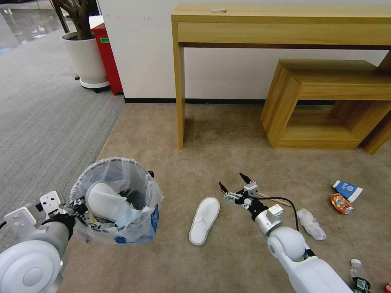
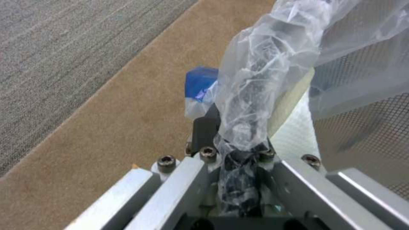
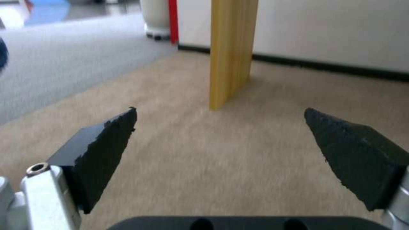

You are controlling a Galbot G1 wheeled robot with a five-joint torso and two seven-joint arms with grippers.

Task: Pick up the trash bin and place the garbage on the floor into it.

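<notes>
Layout on the floor (image 1: 228, 146): the trash bin (image 1: 122, 179) stands at left, near the carpet border, with one slipper (image 1: 106, 202) inside it. A second slipper (image 1: 205, 219) lies to its right. Farther right lie a stick (image 1: 273, 198), a tissue wad (image 1: 311, 224), a paper cup (image 1: 347, 190), a crumpled snack bag (image 1: 341, 204) and a bottle (image 1: 360, 276). The desk (image 1: 281, 24) and stool (image 1: 326, 101) stand behind, against the wall.
</notes>
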